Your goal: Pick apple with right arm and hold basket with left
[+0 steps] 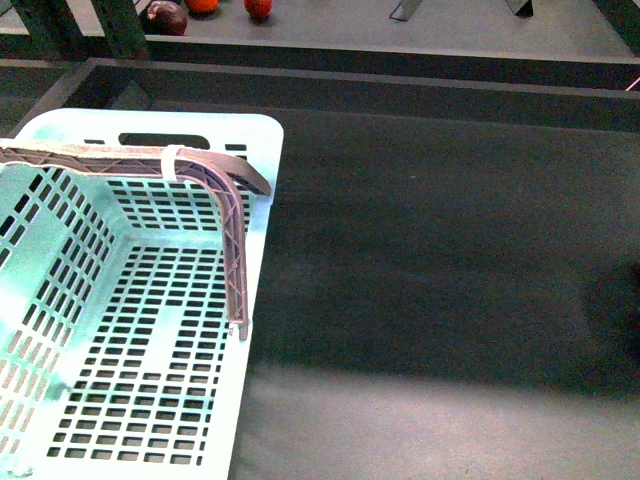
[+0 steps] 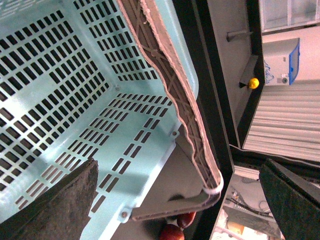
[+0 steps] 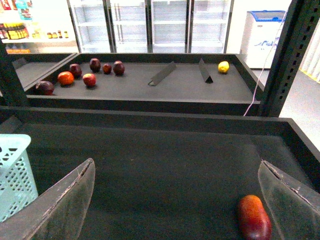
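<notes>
The mint-aqua basket (image 1: 262,215) stands on the dark tray at the left, its grey-brown handle (image 1: 205,170) lying across the rim. My left gripper (image 2: 177,200) is open above the basket (image 2: 75,75), and its dark pads (image 2: 55,200) straddle the rim corner and the handle's end (image 2: 207,182) without touching them. A glossy red-orange fruit, apparently the apple (image 3: 254,218), lies on the tray floor just inside one dark finger (image 3: 292,200) of my open right gripper (image 3: 172,200). The basket's corner (image 3: 12,170) shows beside the other finger. Neither gripper appears in the front view.
A raised shelf (image 3: 150,95) behind the tray wall carries several dark purple and red fruits (image 3: 65,78), a yellow lemon (image 3: 223,66) and two dark wedge dividers (image 3: 162,74). The tray's walls (image 1: 400,90) bound the floor. A steel post (image 3: 292,55) rises at the right.
</notes>
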Robot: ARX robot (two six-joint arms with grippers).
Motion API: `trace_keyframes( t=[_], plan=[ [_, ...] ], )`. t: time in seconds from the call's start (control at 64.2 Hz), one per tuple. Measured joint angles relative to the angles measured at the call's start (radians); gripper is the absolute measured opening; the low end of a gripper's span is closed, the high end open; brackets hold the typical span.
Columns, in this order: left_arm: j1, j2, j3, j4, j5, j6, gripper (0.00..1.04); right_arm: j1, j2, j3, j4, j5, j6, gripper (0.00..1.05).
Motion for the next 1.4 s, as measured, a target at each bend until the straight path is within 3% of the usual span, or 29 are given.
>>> trace_keyframes(
  t=[0.187,0.545,1.059,1.184,1.402],
  plan=[
    [0.056,0.275,0.165,0.019,0.002,-0.112,0.98,0.0,0.0,0.0,0.0,0.0,0.0,0.96],
    [0.074,0.461,0.308,-0.035,-0.032,-0.135,0.98,0.0,0.0,0.0,0.0,0.0,0.0,0.96],
    [0.062,0.511,0.346,-0.051,-0.039,-0.158,0.16,0.0,0.0,0.0,0.0,0.0,0.0,0.96],
    [0.05,0.501,0.349,-0.064,-0.024,-0.196,0.08,0.0,0.0,0.0,0.0,0.0,0.0,0.96],
    [0.016,0.453,0.362,-0.135,-0.035,-0.153,0.08,0.0,0.0,0.0,0.0,0.0,0.0,0.96]
  ],
)
